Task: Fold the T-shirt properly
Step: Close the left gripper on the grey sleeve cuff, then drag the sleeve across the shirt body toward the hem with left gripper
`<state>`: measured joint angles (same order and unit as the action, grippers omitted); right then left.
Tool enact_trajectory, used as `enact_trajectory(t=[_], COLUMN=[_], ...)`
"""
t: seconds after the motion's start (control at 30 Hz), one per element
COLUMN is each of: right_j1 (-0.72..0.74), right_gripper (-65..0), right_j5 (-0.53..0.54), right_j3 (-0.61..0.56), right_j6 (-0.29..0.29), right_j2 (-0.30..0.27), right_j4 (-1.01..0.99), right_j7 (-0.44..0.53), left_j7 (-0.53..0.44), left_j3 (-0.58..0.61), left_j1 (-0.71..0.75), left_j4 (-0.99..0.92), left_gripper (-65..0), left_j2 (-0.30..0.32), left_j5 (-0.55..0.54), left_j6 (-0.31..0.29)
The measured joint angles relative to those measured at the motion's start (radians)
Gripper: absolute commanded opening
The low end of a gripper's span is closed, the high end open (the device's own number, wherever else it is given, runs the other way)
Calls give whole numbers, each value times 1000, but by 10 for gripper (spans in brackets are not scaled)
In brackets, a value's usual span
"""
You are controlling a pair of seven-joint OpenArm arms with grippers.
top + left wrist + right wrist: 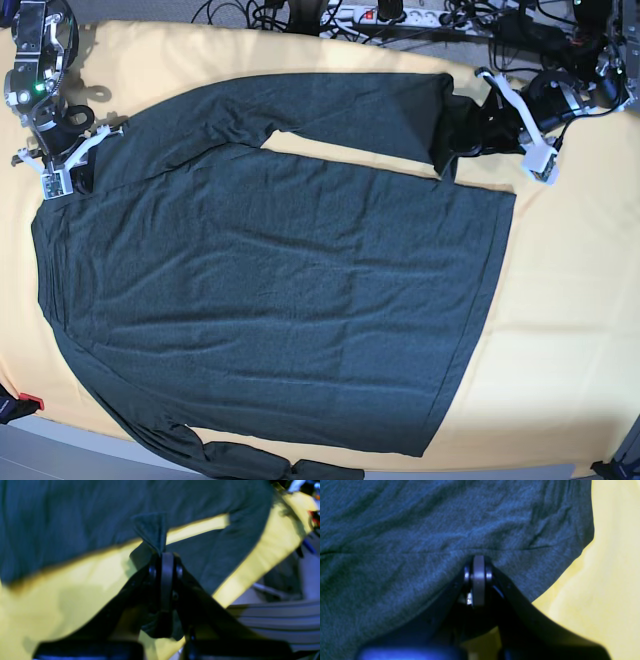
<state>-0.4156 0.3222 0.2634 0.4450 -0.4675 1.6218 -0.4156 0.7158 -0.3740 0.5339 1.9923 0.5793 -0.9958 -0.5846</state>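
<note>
The dark charcoal-green T-shirt (280,280) lies spread flat on the yellow cloth (570,300). One long sleeve (340,105) runs along its far edge, and the other sleeve (250,465) lies at the near edge. My left gripper (455,135) is at the far right, shut on the end of the far sleeve; the left wrist view shows a pinched tuft of fabric (152,530) above the left gripper (162,553). My right gripper (85,170) is at the far left, at the shoulder. In the right wrist view the right gripper (478,557) is shut on a fold of the shirt (420,530).
Cables and a power strip (390,15) lie along the back edge. A small red thing (30,403) sits at the near left corner. Bare yellow cloth (607,580) shows to the right of the shirt and along the table's front edge.
</note>
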Motion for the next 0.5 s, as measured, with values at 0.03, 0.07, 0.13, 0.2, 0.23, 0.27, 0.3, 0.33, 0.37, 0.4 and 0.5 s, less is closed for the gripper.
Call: enact_trajectory(t=[0.03,0.07,0.13,0.2,0.23,0.27,0.3,0.33,0.37,0.4,0.5], right_j1=[0,0,0,0,0,0,0,0,0,0,0], right_gripper=[-650,-650,-650,-650,-650,-650,-650,-650,-650,-650,-650], right_j5=[0,0,1,1,0,0,0,1,2,2,3], right_j3=[0,0,0,0,0,0,0,0,0,0,0], right_j6=[0,0,0,0,0,0,0,0,0,0,0], right_j2=[0,0,0,0,0,0,0,0,0,0,0], right_j4=[0,0,0,0,0,0,0,0,1,1,1], right_j7=[-1,-1,-2,-2,-2,-2,-2,-2,-2,-2,-2], left_j7=[-26,-58,-115,-113,-111,-113,-114,-113,-114,-113,-112], left_j3=[0,0,0,2,6,9,18,32,52,80,194], left_j1=[1,1,-9,-51,-75,-97,-116,-137,-163,-188,-278], left_j4=[23,42,80,106,114,120,127,132,134,134,133], left_gripper=[-650,-650,-650,-650,-650,-650,-650,-650,-650,-650,-650], left_j2=[0,0,-1,0,0,0,2,3,2,2,2], left_j5=[-3,-11,-42,-52,-60,-71,-79,-80,-80,-68,6], left_j6=[-37,-79,-109,-108,-108,-105,-105,-105,-106,-105,-105])
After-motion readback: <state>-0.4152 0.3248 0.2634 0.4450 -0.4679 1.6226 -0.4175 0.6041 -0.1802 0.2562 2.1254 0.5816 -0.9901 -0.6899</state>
